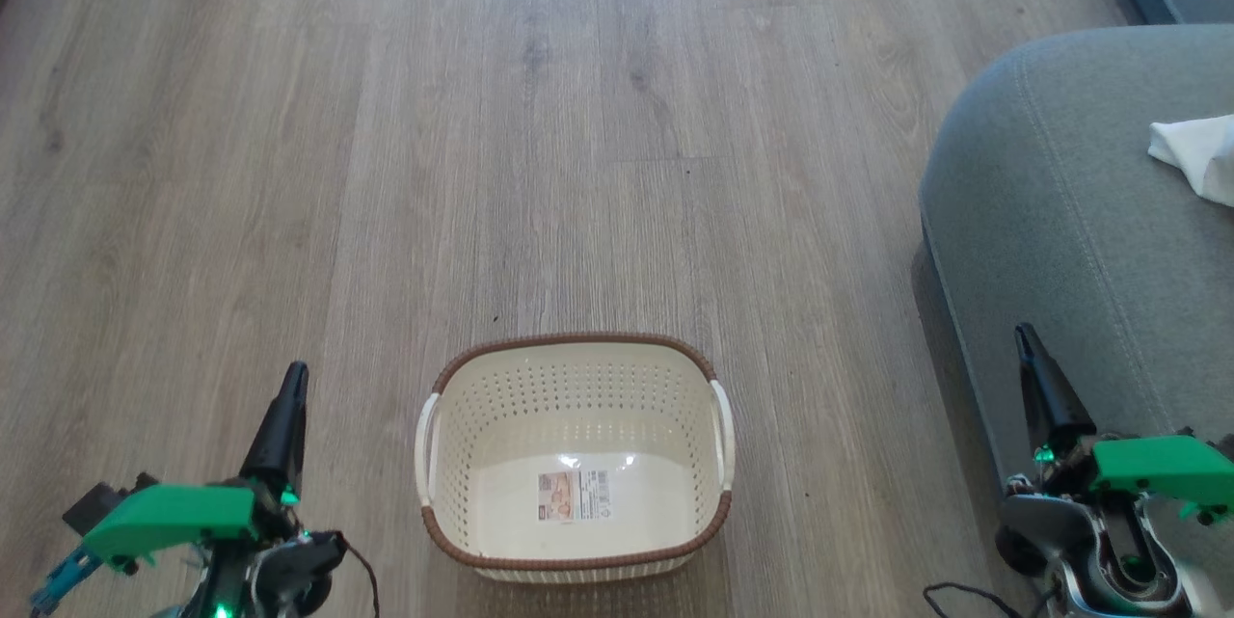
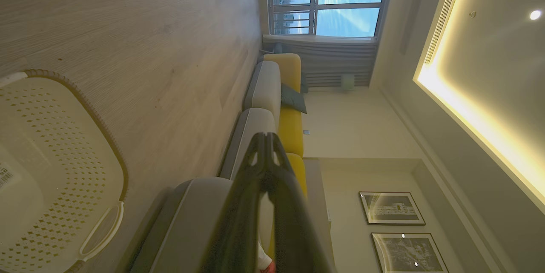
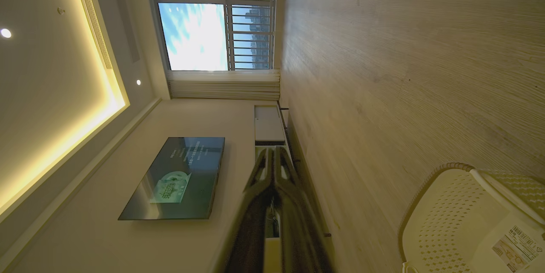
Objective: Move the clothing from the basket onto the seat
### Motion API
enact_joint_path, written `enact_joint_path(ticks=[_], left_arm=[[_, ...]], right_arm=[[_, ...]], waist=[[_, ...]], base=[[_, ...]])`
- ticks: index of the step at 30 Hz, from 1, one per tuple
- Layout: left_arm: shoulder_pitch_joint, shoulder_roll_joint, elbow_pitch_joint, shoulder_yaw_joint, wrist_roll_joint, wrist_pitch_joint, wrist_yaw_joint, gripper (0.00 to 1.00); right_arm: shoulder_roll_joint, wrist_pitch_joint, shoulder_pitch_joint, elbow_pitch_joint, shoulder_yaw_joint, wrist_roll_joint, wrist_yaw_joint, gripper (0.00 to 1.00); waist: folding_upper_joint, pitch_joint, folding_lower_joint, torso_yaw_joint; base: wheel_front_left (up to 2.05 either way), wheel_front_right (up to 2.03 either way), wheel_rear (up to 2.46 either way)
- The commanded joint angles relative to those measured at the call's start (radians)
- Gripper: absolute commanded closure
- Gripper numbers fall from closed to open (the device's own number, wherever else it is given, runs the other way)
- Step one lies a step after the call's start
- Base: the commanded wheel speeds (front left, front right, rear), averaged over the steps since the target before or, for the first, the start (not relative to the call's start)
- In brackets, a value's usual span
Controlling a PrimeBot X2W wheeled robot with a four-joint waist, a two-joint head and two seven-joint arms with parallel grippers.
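The cream basket with its brown rim stands on the wood floor between my arms, and only a label lies on its base. The basket sits at the left of the left wrist view, and the basket shows at the lower right of the right wrist view. The grey-green seat fills the right side. A white fold of the clothing lies on it at the frame's edge. A sliver of white and red cloth peeks past my fingers. My left gripper is shut and empty left of the basket. My right gripper is shut and empty beside the seat's front.
Wood floor stretches ahead of the basket. More sofa sections with yellow backs run toward a window. A wall television and a low cabinet stand on the opposite side.
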Motion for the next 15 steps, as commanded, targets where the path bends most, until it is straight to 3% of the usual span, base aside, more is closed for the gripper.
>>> enact_joint_path(ticks=[1, 15], left_arm=[[-0.048, 0.014, -0.033, 0.034, -0.007, 0.007, -0.009, 1.0], [-0.048, 0.014, -0.033, 0.034, -0.007, 0.007, -0.009, 1.0]], right_arm=[[-0.004, 0.004, -0.03, -0.039, 0.018, 0.006, 0.0, 1.0], [-0.004, 0.004, -0.03, -0.039, 0.018, 0.006, 0.0, 1.0]], waist=[[0.0, 0.0, 0.0, 0.0], [0.0, 0.0, 0.0, 0.0]], base=[[0.0, 0.0, 0.0], [0.0, 0.0, 0.0]])
